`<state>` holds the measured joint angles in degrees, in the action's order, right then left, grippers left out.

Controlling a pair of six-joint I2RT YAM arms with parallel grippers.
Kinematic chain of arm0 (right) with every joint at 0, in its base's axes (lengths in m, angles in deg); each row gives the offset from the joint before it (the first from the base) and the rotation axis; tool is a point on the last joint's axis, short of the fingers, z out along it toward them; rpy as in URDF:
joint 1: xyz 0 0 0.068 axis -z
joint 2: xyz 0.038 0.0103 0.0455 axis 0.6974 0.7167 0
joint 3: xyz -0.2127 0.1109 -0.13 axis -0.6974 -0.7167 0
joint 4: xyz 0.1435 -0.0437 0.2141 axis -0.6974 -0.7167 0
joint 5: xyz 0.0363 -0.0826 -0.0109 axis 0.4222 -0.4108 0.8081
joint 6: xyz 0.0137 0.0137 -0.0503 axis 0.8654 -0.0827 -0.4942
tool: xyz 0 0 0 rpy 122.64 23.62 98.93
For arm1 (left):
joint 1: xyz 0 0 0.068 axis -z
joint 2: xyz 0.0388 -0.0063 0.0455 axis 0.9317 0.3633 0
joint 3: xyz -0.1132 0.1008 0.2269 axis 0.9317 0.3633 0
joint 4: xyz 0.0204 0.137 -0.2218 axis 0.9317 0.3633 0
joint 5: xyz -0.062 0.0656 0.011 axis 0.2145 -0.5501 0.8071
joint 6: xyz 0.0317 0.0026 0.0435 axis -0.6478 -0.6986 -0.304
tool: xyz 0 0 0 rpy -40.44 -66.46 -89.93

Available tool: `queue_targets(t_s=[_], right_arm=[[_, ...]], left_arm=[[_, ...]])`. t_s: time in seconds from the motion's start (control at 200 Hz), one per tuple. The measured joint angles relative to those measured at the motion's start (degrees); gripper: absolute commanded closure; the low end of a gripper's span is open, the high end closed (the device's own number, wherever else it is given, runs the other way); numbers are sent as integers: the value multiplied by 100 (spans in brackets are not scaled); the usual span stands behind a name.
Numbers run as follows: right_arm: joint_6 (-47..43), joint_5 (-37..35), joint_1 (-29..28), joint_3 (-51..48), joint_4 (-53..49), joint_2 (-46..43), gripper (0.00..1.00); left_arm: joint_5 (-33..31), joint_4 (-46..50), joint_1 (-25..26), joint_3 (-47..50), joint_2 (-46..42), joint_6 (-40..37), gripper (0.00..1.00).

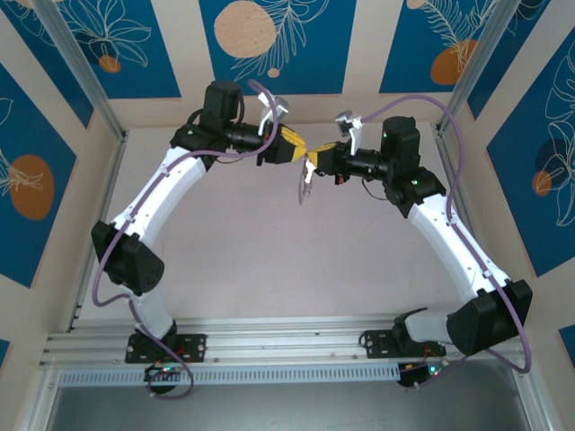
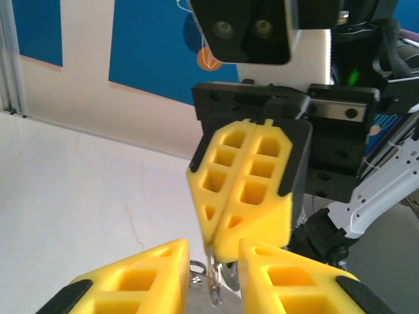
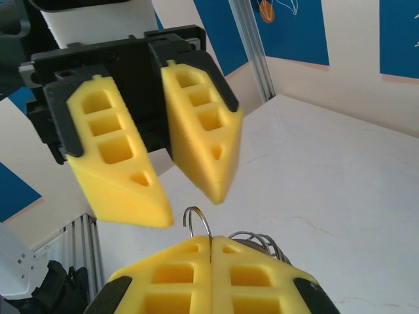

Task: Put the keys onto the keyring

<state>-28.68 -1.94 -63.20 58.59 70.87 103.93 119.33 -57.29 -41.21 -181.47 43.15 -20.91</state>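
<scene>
Right gripper: fingers pressed together, pinching keyring, held in air above worktop. Left gripper: fingers spread, facing it, holding nothing. We cannot pick out keys. We judge threading not yet done, most work left.

Two arms, the left arm and right arm, and one keyring.

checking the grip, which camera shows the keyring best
Right wrist: the keyring pokes up as sharp wire loops from the shut right gripper. Left wrist shows a silvery scrap of it beneath that gripper; top view, a small pale dangle.
</scene>
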Motion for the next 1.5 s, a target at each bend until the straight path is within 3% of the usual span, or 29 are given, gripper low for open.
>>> queue_targets(t_s=[0.735,0.875,0.965,1.09,1.165,1.23,1.325,1.5], right_arm=[[-9,2,-20,0,11,-2,100],[-7,11,-20,0,9,-2,100],[-7,50,-20,0,9,-15,100],[-4,63,-17,0,15,-57,100],[96,83,61,-9,59,-74,77],[295,170,188,-81,264,-127,66],[688,334,627,-382,706,-398,57],[1316,503,1172,-793,1311,-905,49]], left_arm=[[450,448,20,7,72,-201,78],[461,422,55,7,96,-186,85],[455,400,55,4,98,-111,100],[450,286,66,4,105,-44,100],[407,173,83,9,105,15,100],[354,-11,118,59,87,76,100],[240,-282,153,275,7,219,100],[103,-750,157,638,-205,463,100]])
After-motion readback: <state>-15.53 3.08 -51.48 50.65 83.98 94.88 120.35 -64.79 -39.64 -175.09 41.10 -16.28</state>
